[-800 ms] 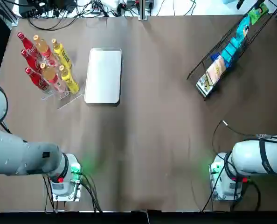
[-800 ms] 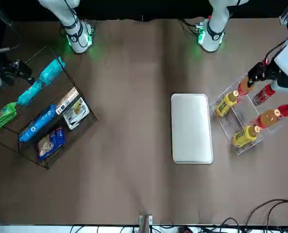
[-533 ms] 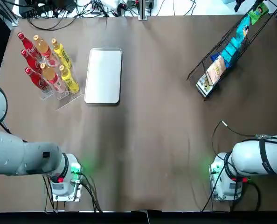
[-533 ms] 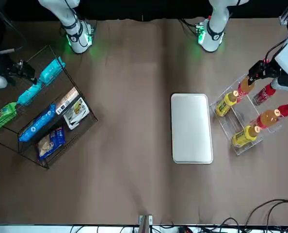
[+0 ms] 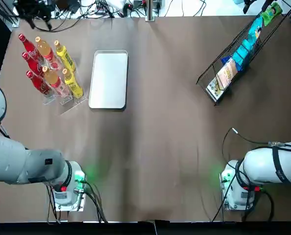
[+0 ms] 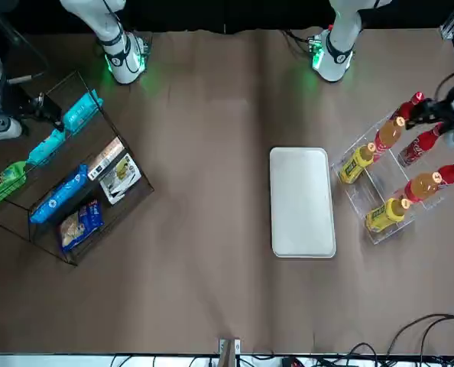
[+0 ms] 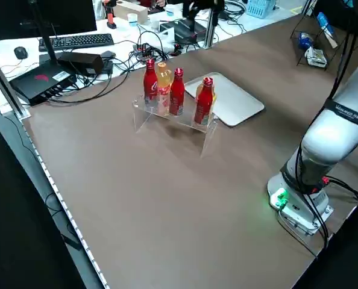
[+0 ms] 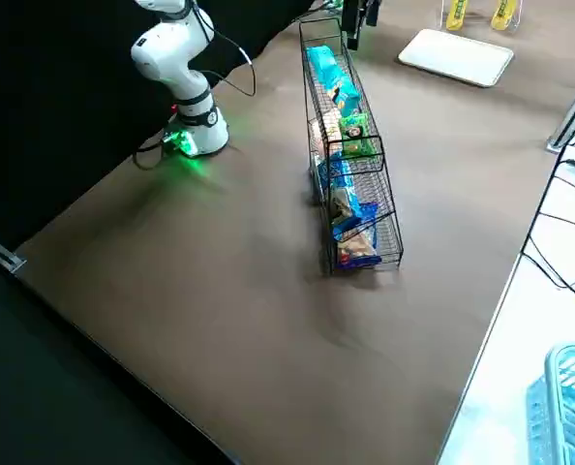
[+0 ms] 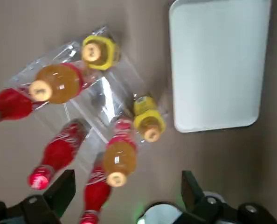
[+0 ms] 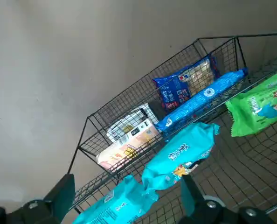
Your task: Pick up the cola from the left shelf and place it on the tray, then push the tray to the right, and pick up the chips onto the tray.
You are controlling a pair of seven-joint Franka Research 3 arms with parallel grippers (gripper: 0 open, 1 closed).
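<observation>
Nothing of the task was judged done. The cola (image 5: 32, 63) stood in the clear shelf (image 5: 69, 101) beside the bare tray (image 5: 109, 78); the chips (image 10: 183, 86) lay in the wire rack (image 5: 219, 73). The left gripper (image 9: 127, 176) was held above the shelf, fingers apart; the right gripper (image 10: 127, 179), likewise parted, above the rack.

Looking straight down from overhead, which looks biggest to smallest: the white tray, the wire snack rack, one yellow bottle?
1. wire snack rack, longest by far.
2. white tray, close in area.
3. yellow bottle, clearly smallest.
</observation>
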